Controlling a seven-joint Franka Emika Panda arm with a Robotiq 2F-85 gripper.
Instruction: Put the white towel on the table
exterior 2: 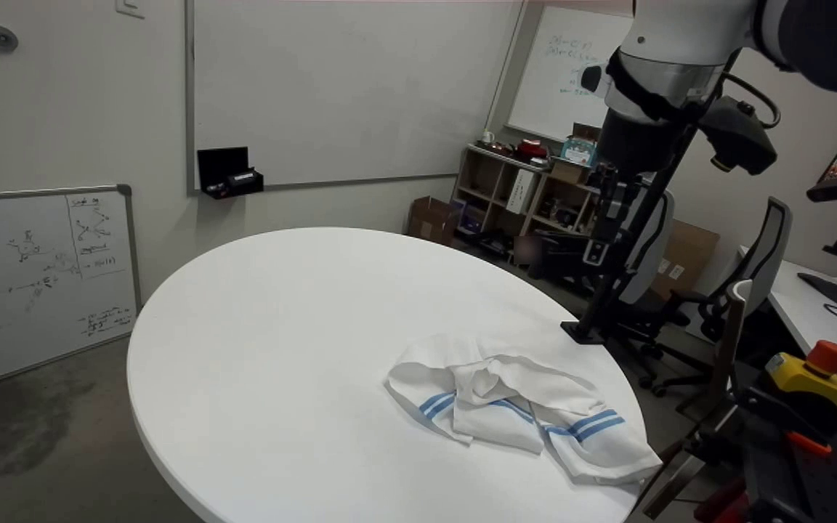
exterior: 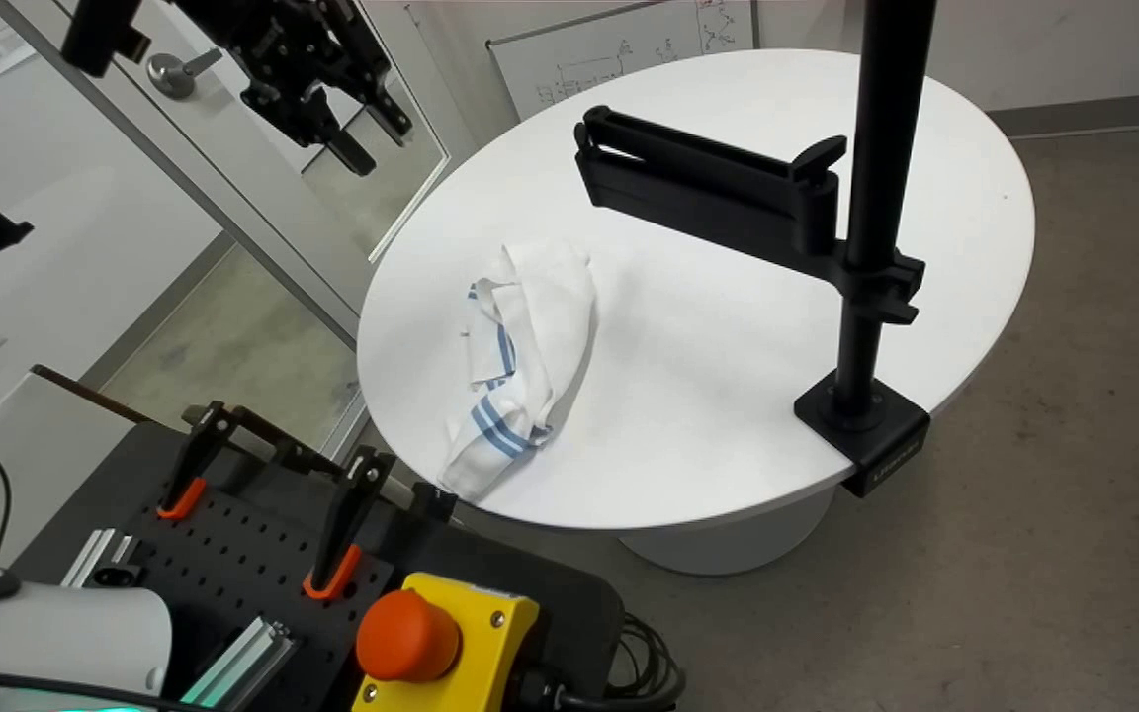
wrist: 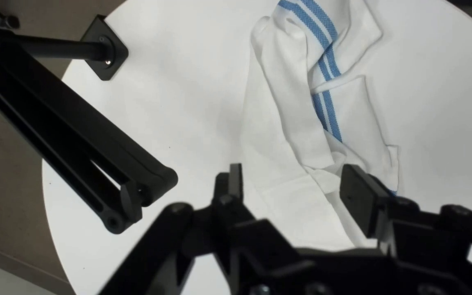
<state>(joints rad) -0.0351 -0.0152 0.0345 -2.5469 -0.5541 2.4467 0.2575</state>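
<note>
Since the blue-striped white cloth towel (exterior 2: 524,407) lies on the round white table (exterior 2: 266,341), lower right in an exterior view, I'd lift my black gripper (wrist: 291,176), jaws apart, straight up; its height above the table is unclear.

White arm (exterior 2: 687,33), black strap (exterior 2: 635,90), black gripper (wrist: 291,190)

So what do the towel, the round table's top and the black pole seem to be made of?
White towel: matte woven fabric, probably cotton; loose folds, and visible weave in the blue stripes.
Table: smooth, hard-looking white top, perhaps laminate; even colour, no visible grain.
Black pole: likely low-gloss coated metal, judging by its slim, straight shape and even dark surface; plastic remains possible.
</note>
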